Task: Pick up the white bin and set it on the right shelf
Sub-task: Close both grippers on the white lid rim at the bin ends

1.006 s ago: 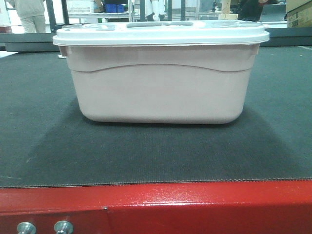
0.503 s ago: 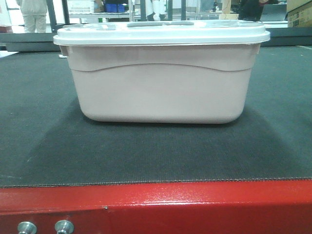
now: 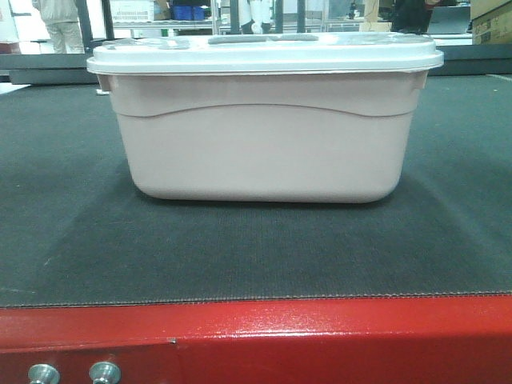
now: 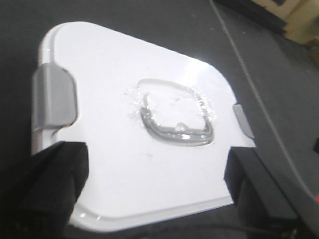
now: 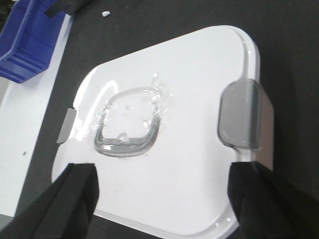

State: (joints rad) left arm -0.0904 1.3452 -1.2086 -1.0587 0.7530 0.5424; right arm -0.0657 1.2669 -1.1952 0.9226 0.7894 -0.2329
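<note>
The white bin [image 3: 260,136] sits upright with its lid [image 4: 139,74] on, about midway along the dark mat [image 3: 240,248] and set back from the mat's front edge, where the red frame [image 3: 320,336] runs. I judge this to be the approach, before any grasp. My left gripper [image 4: 155,157] and my right gripper [image 5: 162,169] each hang over the lid with fingers spread wide and nothing between them. Next, I think, each hand needs to go down at one short end, near the grey latches [image 4: 52,97], and catch under the rim, both together, so the tub lifts level. The lid looks slick but has a clear loop handle lying flat in its middle. Neither arm shows in the front view, so I cannot tell how high above the lid I am. In the wrist views my fingers are only dark, blurred blocks in the bottom corners. The right shelf I cannot make out anywhere. A blue bin [image 5: 27,40] lies just beyond one edge of the mat.
</note>
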